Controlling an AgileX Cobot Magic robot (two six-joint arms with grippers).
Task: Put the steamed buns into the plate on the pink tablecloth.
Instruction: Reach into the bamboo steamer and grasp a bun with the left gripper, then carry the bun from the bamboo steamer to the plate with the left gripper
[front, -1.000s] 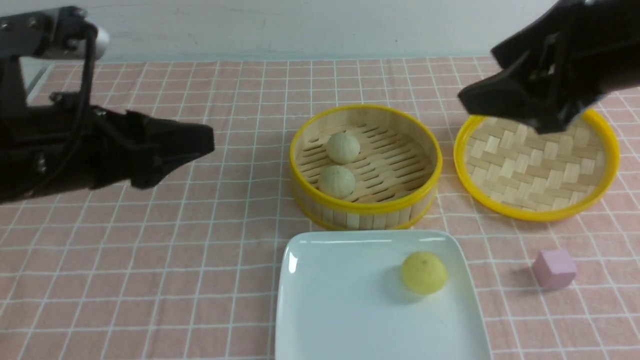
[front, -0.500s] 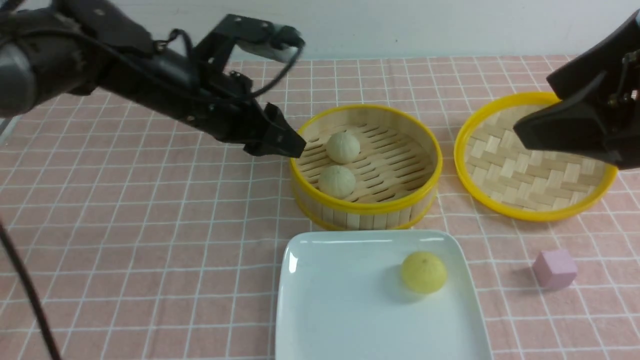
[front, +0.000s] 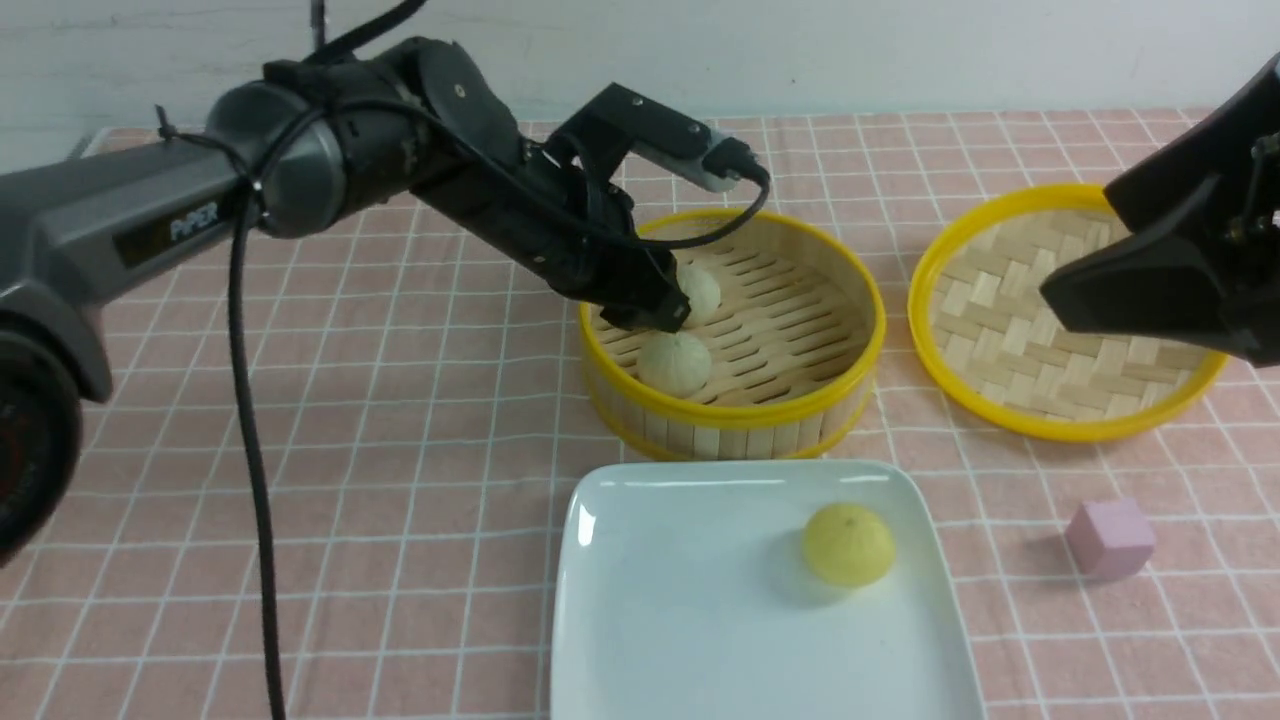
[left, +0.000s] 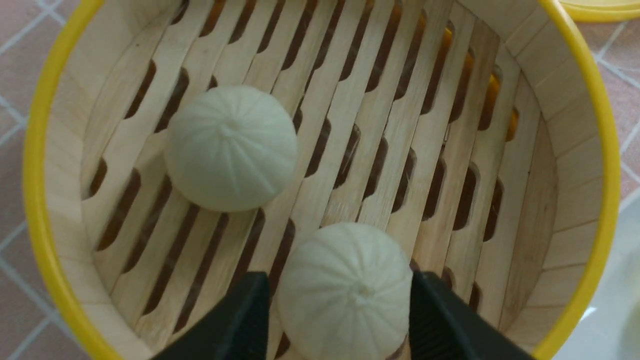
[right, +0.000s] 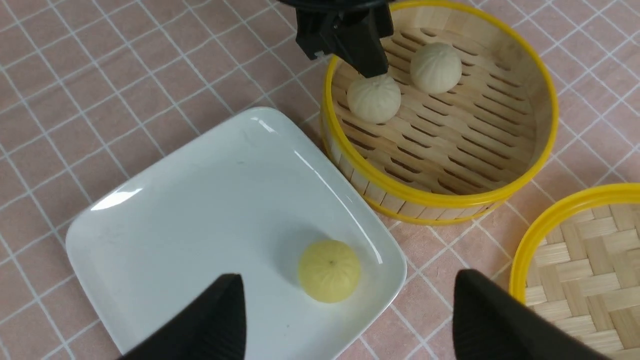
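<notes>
Two beige-white steamed buns lie in the round bamboo steamer: the near bun and the far bun, which my left arm partly hides. My left gripper is open inside the steamer. In the left wrist view its jaws stand on either side of the near bun, with the far bun apart from it. The pale yellow bun sits on the white plate on the pink tablecloth. My right gripper is open and empty above the lid; the right wrist view looks down on the plate's edge.
The yellow-rimmed woven bamboo lid lies to the right of the steamer. A small pink cube sits to the right of the plate. The steamer stands just behind the plate's far edge.
My left arm has swung in from the left, and its gripper now dips into the steamer over the near bun. My right gripper has pulled back to the right. The buns have not moved.
</notes>
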